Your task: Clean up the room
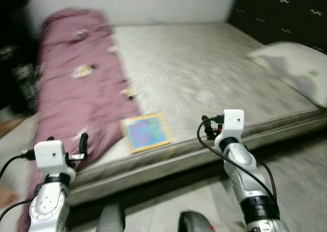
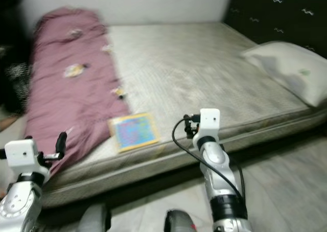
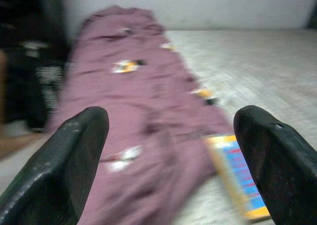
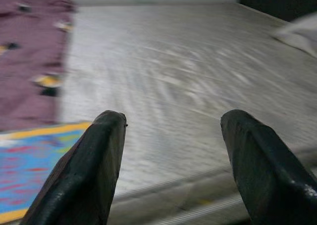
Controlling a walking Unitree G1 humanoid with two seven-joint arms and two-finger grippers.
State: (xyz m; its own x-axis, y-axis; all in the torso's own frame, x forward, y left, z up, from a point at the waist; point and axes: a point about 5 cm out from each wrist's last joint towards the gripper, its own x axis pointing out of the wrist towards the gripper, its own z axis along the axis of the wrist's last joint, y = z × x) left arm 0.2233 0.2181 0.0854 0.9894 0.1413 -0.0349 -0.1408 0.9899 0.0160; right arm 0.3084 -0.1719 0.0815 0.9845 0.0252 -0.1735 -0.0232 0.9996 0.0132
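Both my grippers hover with fingers spread and empty: left gripper (image 3: 171, 160) before the mauve blanket (image 1: 76, 89), right gripper (image 4: 173, 160) at the mattress (image 1: 204, 68) edge. Between them, slightly ahead, lies a colourful book (image 1: 145, 132) beside the blanket.

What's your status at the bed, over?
Left gripper open, right gripper open, both empty, short of the mattress. Colourful book flat near mattress edge, beside maroon blanket. Pillow at right. Views blurred.

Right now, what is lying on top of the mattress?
On the mattress lie a maroon blanket, a colourful book beside it and a white pillow. Anything under the blanket is hidden.
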